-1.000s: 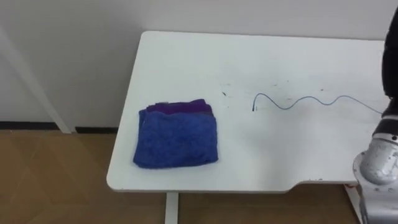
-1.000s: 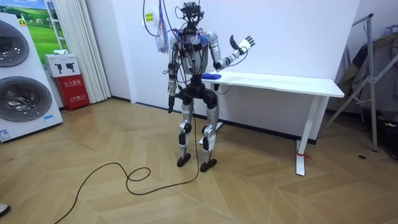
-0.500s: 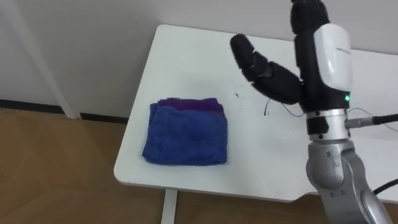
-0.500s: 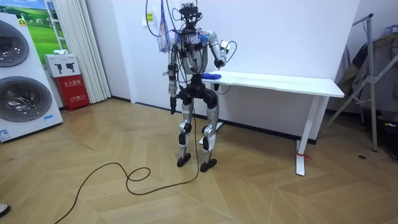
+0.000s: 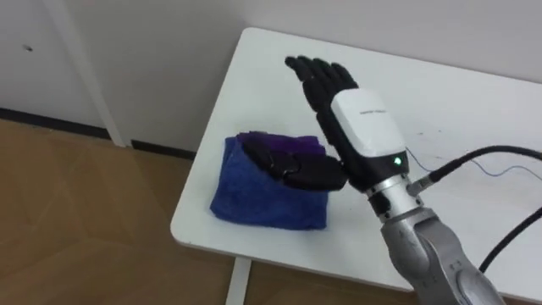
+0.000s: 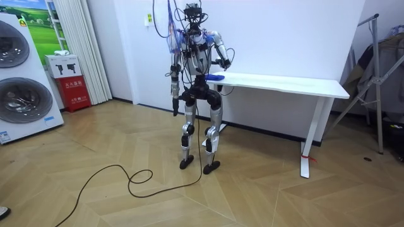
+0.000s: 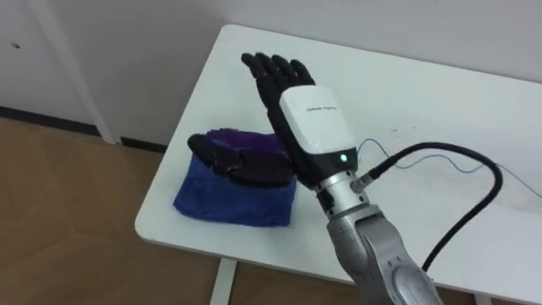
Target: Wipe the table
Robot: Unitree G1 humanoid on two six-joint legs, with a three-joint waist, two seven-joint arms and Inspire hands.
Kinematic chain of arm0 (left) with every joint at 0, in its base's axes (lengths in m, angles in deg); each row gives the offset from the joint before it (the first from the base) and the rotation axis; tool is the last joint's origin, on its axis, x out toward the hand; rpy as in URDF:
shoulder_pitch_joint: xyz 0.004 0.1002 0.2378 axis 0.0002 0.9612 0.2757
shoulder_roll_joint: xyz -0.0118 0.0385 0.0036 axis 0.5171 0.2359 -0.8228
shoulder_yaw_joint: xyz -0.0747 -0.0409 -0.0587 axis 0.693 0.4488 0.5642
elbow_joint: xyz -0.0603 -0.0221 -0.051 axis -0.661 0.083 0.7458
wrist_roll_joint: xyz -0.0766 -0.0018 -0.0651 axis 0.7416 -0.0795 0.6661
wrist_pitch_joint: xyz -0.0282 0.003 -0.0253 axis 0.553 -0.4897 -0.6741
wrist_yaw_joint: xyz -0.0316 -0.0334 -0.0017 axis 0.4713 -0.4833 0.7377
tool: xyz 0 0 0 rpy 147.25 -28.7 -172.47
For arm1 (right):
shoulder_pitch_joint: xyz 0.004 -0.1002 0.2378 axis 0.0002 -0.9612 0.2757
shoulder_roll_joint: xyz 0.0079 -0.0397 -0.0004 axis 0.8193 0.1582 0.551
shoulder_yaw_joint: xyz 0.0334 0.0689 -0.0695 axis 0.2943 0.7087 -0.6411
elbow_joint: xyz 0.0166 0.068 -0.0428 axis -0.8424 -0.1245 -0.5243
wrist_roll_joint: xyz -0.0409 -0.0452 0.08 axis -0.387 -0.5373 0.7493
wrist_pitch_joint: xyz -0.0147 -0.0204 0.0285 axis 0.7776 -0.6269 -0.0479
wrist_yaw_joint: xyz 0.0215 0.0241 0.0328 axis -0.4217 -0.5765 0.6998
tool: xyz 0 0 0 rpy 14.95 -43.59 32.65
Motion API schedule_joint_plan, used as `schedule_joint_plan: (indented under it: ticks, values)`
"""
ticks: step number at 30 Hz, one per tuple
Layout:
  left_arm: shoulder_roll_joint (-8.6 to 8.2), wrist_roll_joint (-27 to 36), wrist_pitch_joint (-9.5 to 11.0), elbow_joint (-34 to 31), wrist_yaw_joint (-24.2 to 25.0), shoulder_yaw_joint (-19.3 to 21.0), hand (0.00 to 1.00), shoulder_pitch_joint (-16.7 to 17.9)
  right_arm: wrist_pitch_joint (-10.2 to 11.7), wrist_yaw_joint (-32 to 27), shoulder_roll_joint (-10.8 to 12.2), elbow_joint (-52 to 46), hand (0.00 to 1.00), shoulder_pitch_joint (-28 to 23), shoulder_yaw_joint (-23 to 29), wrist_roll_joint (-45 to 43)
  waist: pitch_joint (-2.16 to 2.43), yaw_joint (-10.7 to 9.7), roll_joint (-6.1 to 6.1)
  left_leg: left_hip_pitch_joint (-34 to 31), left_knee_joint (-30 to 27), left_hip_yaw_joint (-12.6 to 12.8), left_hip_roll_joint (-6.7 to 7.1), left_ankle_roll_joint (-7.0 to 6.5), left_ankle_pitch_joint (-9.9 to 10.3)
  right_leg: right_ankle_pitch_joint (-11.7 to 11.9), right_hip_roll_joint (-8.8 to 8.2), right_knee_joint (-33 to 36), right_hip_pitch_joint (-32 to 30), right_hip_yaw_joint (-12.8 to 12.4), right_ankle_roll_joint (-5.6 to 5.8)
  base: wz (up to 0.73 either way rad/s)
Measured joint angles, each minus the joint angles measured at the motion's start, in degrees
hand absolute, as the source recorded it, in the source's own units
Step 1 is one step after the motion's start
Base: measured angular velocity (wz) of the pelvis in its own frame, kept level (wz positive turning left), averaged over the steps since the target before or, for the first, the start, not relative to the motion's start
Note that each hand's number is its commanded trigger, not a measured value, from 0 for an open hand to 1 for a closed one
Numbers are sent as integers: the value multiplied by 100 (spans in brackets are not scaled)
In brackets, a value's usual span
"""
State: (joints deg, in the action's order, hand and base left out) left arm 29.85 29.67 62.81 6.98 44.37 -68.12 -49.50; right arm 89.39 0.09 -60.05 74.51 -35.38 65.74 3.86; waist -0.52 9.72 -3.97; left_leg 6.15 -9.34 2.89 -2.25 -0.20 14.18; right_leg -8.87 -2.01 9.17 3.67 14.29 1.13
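The right hand (image 5: 362, 127) is hovering just above the blue cloth (image 5: 246, 193) (folded, lying at the white table's (image 5: 457, 85) left end), fingers straight, grasping nothing.

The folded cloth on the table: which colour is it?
The cloth is blue, purple along its far edge; best seen in the left eye view.

Plain white wall (image 6: 284, 38) behind long white surface (image 6: 297, 82); light herringbone wooden floor (image 6: 265, 189) beneath it; stacked white washing machines (image 6: 25, 104) and small red box (image 6: 77, 93) well off to its room-view left.
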Motion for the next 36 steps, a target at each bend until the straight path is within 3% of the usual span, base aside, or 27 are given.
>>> schedule_joint_plan:
  ticks: [7,23,36]
  values:
    - [-9,10,14,-25,-160,-309,0,-128,-40,-72,3,478,0,-242,-270,-434,6,1,21,2,-1,-37,-3,2,-1,2,11,-52,31,5,4,1]
    - [-10,223,83,-19,-196,-319,0,-79,142,-730,104,1776,0,-555,-432,-775,25,20,-3,94,4,-4,-1,2,-1,3,8,-57,127,20,4,0]
    - [-10,217,82,15,-199,-369,0,-72,171,-962,135,1978,0,-556,-441,-846,47,35,58,113,-7,-24,-2,2,-1,3,12,-53,171,10,4,1]
